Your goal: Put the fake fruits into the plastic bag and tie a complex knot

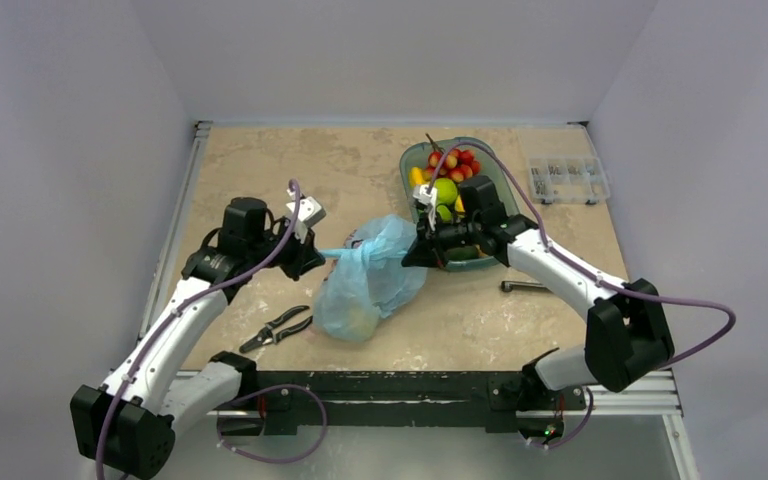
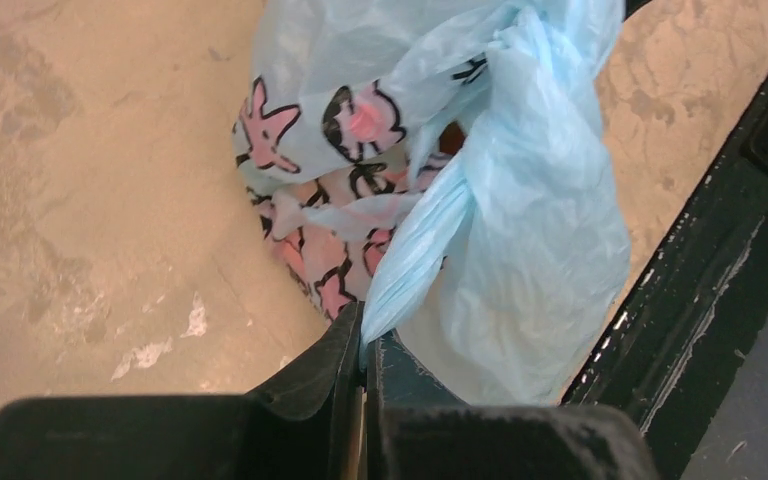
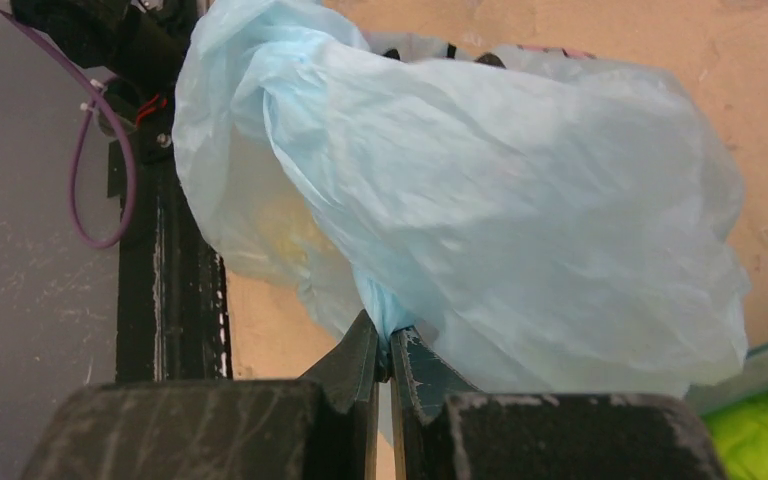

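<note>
Left gripper point(image 1: 305, 255): its jaws are pressing together on a twisted light-blue strand point(image 2: 415, 250) of the plastic bag point(image 1: 375, 275), pinching the plastic right at the fingertips, as the left wrist view point(image 2: 365, 335) is showing.
Right gripper point(image 1: 415, 255): its jaws are squeezing shut on a bunched fold at the other side of the bag; in the right wrist view point(image 3: 388, 345) the plastic is bulging out just above the tips.
Plastic bag: it is sitting at the middle of the table point(image 1: 260, 170) between the two grippers, its lower part resting on the surface and its top being stretched sideways.
Print on the bag: pink star-like and rounded figures point(image 2: 270, 130) outlined in black are showing; any lettering cannot be made out.
Inside the bag: something yellowish point(image 3: 280, 230) is showing through the thin plastic.
Fruits point(image 1: 448, 175): red, green and yellow pieces are lying in a teal dish point(image 1: 480, 150) just behind the right gripper.
Pliers point(image 1: 278, 328): lying on the table near the bag's left side.
Clear compartment box point(image 1: 567, 180): sitting at the far right; its contents are too small to tell.
</note>
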Controlling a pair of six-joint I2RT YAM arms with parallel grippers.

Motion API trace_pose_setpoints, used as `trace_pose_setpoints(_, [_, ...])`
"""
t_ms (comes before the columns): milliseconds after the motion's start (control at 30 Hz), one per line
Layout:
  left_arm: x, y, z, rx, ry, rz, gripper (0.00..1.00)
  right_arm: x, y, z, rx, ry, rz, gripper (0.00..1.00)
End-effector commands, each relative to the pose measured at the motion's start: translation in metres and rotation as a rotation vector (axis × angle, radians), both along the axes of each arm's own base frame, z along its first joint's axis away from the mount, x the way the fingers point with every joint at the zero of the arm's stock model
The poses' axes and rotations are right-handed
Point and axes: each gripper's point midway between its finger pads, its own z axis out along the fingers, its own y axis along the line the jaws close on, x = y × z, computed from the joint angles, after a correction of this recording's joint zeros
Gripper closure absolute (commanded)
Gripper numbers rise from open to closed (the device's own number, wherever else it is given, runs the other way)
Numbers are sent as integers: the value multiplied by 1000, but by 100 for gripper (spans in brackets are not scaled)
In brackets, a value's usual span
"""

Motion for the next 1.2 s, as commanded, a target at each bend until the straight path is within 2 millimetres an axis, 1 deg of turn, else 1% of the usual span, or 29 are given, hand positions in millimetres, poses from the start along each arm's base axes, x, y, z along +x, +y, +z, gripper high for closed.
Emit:
trace_pose_setpoints(0, [12,30,-21,72,73,155,100,2,-33,-17,-95,9,-22,100])
trace_pose_setpoints(100, [16,45,-33,91,122,235,100,5,-52,-31,-152,4,-35,100])
trace_pose_setpoints(167, [18,55,-44,106,153,280,100,7,-62,-38,-178,2,-41,100])
trace_pose_setpoints(267, [21,70,-59,127,194,356,100,8,-66,-43,-193,-4,-46,100])
trace_pose_setpoints(333, [28,80,-63,119,219,416,100,11,-65,-40,-190,-15,-42,100])
trace_pose_setpoints(367, [29,79,-59,104,238,411,100,15,-64,-35,-185,-24,-45,100])
trace_pose_setpoints(400, [30,74,-51,81,236,379,100,19,-60,-24,-166,-35,-48,100])
trace_pose_setpoints(467, [36,63,-21,31,165,322,100,27,-51,3,-115,-62,-48,100])
trace_pose_setpoints(500, [38,60,-6,19,118,299,100,29,-47,15,-97,-74,-41,100])
trace_pose_setpoints(533, [38,61,5,28,76,283,100,30,-45,26,-83,-88,-35,100])
trace_pose_setpoints(567, [39,64,10,41,48,275,100,30,-44,33,-77,-96,-32,100])
trace_pose_setpoints(600, [38,68,11,56,42,266,100,30,-45,34,-79,-97,-34,100])
trace_pose_setpoints(633, [36,71,8,67,54,252,100,30,-47,29,-99,-95,-40,100])
trace_pose_setpoints(667, [33,73,1,79,82,238,100,28,-51,18,-126,-94,-32,100])
trace_pose_setpoints(800, [27,82,-44,169,198,205,100,27,-70,-35,-247,-55,-18,100])
trace_pose_setpoints(867, [28,85,-59,195,219,200,100,30,-78,-54,-291,-58,-31,100])
trace_pose_setpoints(933, [31,92,-71,234,217,208,100,32,-85,-63,-323,-76,-37,100])
trace_pose_setpoints(1000, [33,100,-80,272,215,221,100,29,-92,-69,-346,-80,-33,100])
trace_pose_setpoints(1067, [34,103,-80,274,210,232,100,24,-96,-68,-358,-93,-13,100])
trace_pose_setpoints(1167, [35,102,-76,256,191,240,100,18,-101,-62,-371,-134,1,100])
